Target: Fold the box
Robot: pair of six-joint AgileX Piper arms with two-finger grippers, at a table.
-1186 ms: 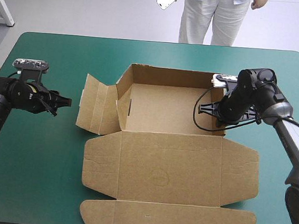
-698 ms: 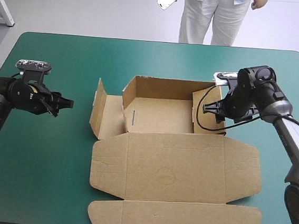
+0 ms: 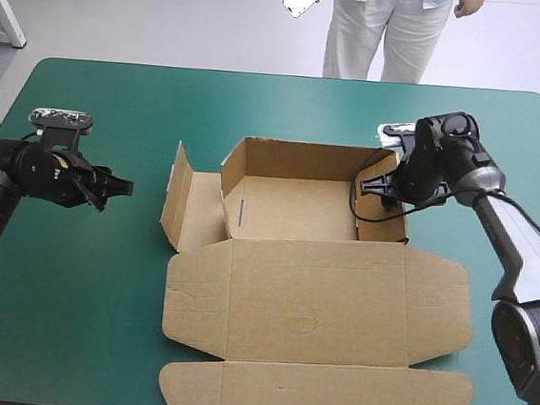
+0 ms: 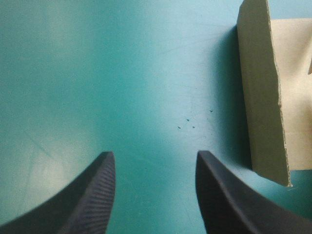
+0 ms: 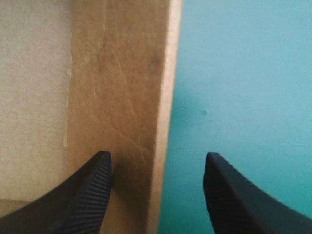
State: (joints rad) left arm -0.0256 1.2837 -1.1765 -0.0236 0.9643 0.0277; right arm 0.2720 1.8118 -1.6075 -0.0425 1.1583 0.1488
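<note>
1. The brown box (image 3: 298, 205) sits mid-counter on the teal-green cover (image 3: 70, 289) as an open tray. Its far and side walls are up, and the lid (image 3: 318, 303) lies flat toward the near edge.
2. The right jaws are wide open and hold nothing. They straddle the top edge of the tray's right wall (image 5: 122, 97), with one of the black fingers (image 5: 87, 195) over the inside and the other over bare cover outside.
   - Judgement: set like this, they are placed either to pinch the wall or to steady it upright. Which one cannot be told.
3. The left jaws are also open and empty. Their fingers (image 4: 87, 195) are well above the cover, pointing at the left-hand flap (image 4: 263, 97) but clear of it.
4. That flap (image 3: 179, 199) stands half-raised and splayed outward beside the tray's left wall, not tucked.
   - Judgement: it looks like the next piece to fold in, which would explain why the left arm waits on that side.
5. Risk, as I read it: the right wall is thin board, so a push or a lift there could slide the whole tray on the cover.
</note>
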